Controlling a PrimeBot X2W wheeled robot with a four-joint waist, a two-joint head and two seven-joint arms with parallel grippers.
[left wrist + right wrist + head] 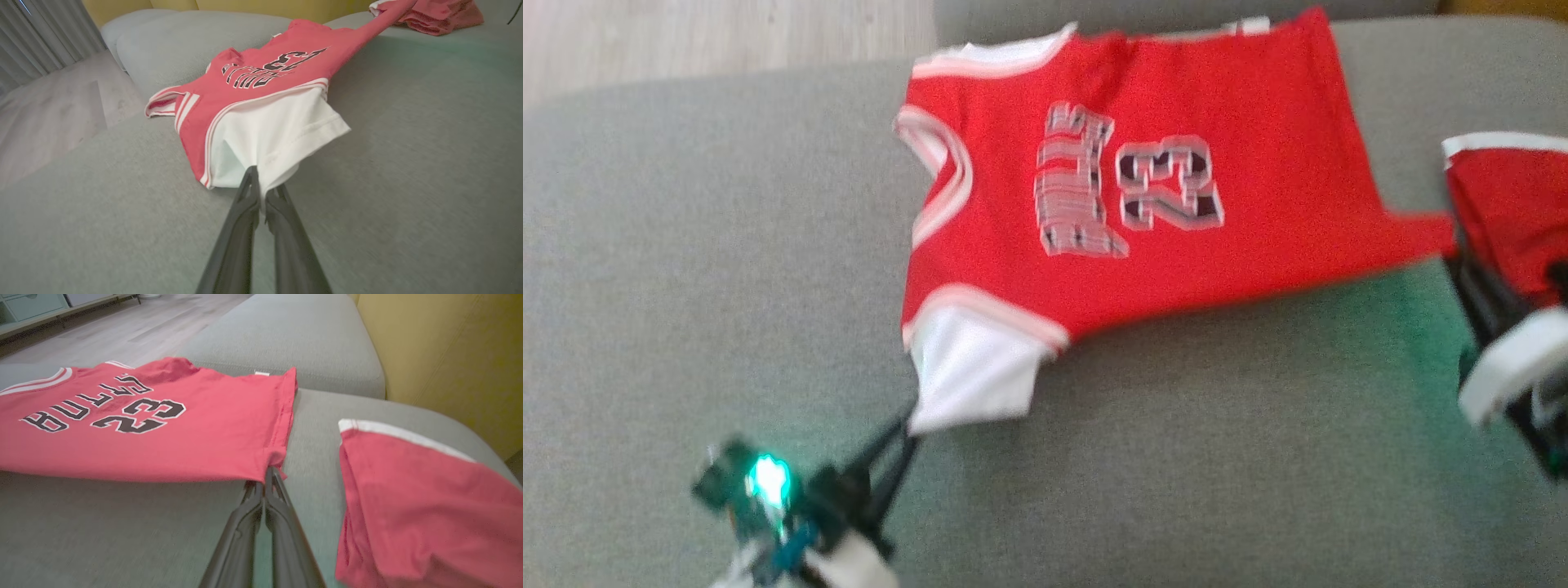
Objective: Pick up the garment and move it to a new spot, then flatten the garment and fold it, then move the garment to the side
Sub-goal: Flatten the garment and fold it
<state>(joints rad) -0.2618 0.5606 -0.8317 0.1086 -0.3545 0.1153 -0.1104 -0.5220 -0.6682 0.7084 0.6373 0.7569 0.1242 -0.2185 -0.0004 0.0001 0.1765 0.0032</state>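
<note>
Grey sofa (686, 245) holds the red shirt (1258, 163), pulled tight. Closed on its white sleeve (278, 130) is the left gripper (261, 179); the right gripper (267, 473) is closed on the hem corner (277, 457). Pull harder and a corner may slip out.

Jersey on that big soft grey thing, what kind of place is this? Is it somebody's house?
Most likely a living room in a home. The jersey lies on a grey sofa, with a pale wood floor beside it and long curtains hanging at the far side.
</note>
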